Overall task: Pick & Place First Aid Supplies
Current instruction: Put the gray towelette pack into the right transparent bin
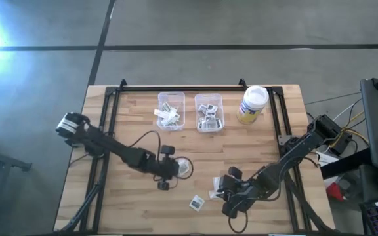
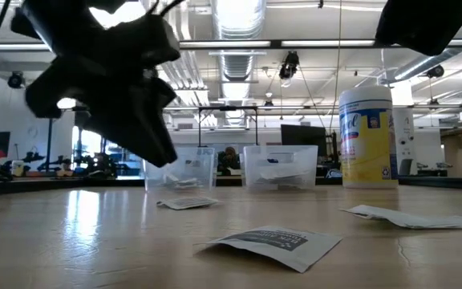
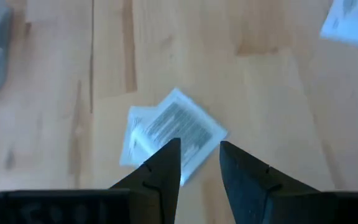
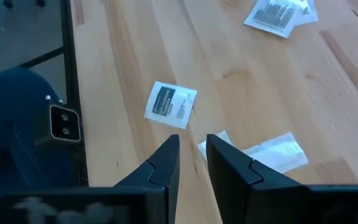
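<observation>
Two overlapping square white packets with dark print lie flat on the wood, just ahead of my left gripper. It hangs above them with its fingers a narrow gap apart. My right gripper is near the table's near right part, also slightly open and holding nothing. Beside its tips lies a pale packet, and farther off a square printed packet. In the low view my left gripper is clear of the table top. More packets fill the two clear bins.
A white-lidded yellowish jar stands at the far right, next to the bins. A small camera sits at the table's near edge. Bare wood lies between the bins and the grippers. The black frame rails run along the table's sides.
</observation>
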You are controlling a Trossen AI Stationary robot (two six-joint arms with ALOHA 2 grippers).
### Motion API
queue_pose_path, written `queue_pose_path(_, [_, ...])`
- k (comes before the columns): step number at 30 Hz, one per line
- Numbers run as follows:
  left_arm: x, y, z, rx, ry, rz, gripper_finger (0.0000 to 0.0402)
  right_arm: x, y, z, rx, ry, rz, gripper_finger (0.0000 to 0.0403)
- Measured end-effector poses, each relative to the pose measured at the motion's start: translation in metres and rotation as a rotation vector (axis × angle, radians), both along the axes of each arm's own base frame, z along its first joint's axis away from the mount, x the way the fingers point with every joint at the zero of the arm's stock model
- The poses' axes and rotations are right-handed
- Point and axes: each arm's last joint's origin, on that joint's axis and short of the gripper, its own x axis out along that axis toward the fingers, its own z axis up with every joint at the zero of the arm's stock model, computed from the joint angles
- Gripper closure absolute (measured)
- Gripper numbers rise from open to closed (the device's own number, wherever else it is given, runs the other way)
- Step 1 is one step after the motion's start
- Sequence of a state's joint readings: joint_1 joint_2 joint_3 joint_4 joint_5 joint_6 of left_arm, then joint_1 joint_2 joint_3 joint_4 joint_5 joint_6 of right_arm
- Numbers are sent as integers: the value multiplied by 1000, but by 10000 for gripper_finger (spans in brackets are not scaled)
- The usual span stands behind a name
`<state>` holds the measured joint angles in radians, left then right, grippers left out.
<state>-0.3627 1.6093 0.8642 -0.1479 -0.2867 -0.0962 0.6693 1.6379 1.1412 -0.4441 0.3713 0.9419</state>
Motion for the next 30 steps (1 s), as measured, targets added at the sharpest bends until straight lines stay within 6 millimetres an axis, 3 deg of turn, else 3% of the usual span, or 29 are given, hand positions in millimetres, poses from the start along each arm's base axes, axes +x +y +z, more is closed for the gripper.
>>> queue_pose_path(9, [-8,-3,-9,108,72,5,280,11,-6,-17,133,-203,-72,330])
queue_pose_path(18, [-10,-4,-17,151,126,-37,280,18,-35,-37,214,-245,-254,314])
queue_pose_path(30, [-5,-6,-30,167,144,-50,280,40,-85,-41,280,-232,-428,294])
